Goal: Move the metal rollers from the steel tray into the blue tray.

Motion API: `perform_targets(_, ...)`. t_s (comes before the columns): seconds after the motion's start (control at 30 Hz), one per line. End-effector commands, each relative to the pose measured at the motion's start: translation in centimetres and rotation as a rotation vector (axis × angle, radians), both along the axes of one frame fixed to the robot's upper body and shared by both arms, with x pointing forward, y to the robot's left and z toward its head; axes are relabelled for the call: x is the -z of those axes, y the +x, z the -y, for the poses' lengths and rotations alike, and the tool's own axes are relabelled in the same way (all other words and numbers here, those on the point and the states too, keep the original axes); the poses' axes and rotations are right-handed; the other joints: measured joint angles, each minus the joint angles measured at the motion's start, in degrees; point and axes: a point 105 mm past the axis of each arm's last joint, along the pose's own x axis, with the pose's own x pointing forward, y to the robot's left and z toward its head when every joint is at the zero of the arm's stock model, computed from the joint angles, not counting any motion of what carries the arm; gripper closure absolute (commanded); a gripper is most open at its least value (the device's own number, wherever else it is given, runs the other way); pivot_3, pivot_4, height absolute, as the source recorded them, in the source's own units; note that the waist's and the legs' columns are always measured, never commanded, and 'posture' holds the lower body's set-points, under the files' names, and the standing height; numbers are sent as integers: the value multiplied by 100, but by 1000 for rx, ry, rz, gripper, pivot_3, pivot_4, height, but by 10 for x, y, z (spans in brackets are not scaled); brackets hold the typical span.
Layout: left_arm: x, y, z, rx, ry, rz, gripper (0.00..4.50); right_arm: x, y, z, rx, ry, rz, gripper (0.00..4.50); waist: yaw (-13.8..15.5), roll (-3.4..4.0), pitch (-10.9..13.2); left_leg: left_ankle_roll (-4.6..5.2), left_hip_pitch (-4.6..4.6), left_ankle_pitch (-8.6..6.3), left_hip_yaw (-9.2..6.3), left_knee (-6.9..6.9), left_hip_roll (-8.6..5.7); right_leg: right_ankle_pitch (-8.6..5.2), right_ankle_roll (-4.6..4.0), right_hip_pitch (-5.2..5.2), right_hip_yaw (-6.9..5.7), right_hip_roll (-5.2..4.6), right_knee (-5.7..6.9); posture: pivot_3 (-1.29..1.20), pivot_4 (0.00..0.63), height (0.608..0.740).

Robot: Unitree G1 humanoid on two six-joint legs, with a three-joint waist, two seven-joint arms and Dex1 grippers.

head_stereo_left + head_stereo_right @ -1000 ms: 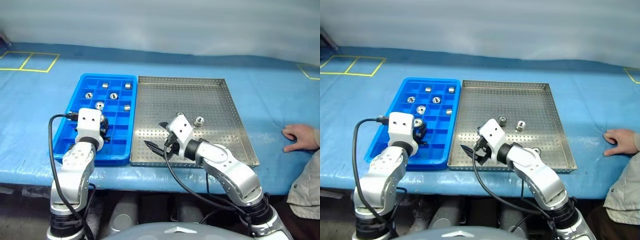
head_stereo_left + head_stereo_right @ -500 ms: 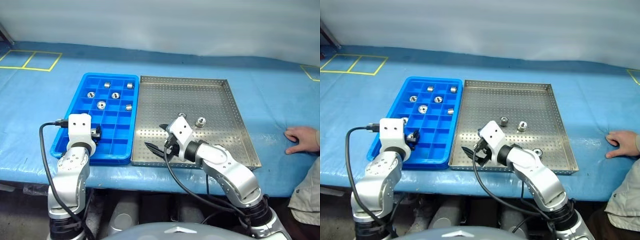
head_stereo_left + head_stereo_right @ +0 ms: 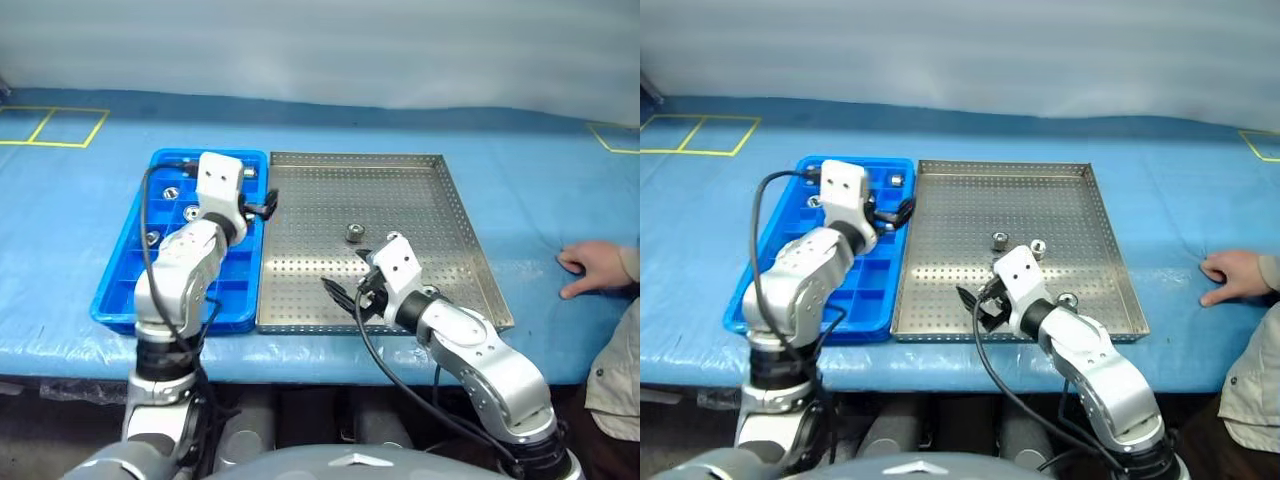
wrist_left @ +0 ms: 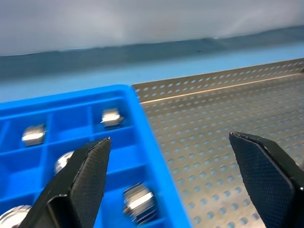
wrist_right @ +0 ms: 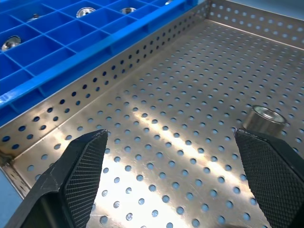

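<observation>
The blue tray (image 3: 168,316) lies to the left of the steel tray (image 3: 350,157), the two touching side by side. Several metal rollers sit in blue compartments, such as one (image 4: 111,117) near the far end. Three rollers remain on the steel tray: one (image 3: 999,240) and another (image 3: 1037,247) at mid-tray, and a third (image 3: 1067,299) nearer the front. My left gripper (image 3: 266,204) hovers open and empty over the blue tray's right rim. My right gripper (image 3: 345,272) is open and empty, low over the steel tray's front part, with a roller (image 5: 264,117) just beyond one finger.
A person's hand (image 3: 585,268) rests on the blue table cover to the right of the steel tray. Yellow tape marks (image 3: 60,128) lie at the far left. A black cable loops from my left wrist over the blue tray.
My left gripper has opened and swung from the blue tray's near part forward and right to its rim by the steel tray. My right gripper slid slightly right. The camera shifted.
</observation>
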Motion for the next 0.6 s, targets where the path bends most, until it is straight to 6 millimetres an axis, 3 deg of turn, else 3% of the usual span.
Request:
perform_targets(0.03, -10, 12, 33, 116, -27, 30, 165, -13, -2, 9, 65, 3, 56, 0, -91, 0, -1, 1, 2, -1, 1, 0, 0, 1, 2, 1, 2, 2, -2, -61, 150, 740)
perform_targets(0.27, 18, 26, 75, 205, 51, -20, 165, -10, -6, 15, 125, -8, 52, 0, -361, 0, 0, 4, 6, -2, 13, -3, 2, 3, 5, -3, 19, 9, 0, -102, 150, 740)
perform_targets(0.43, 45, 30, 91, 219, 62, -89, 165, -11, -7, 12, 128, -2, 56, 0, -408, 0, 0, 4, 7, -2, 14, -2, 4, 4, 8, -3, 19, 11, 1, -117, 150, 740)
perform_targets(0.6, 59, 29, 108, 254, 27, -115, 165, -12, -5, 7, 115, 5, 61, 0, -424, -2, 1, 5, 4, -3, 16, -2, 2, 17, 31, -4, 22, 9, -2, -115, 150, 740)
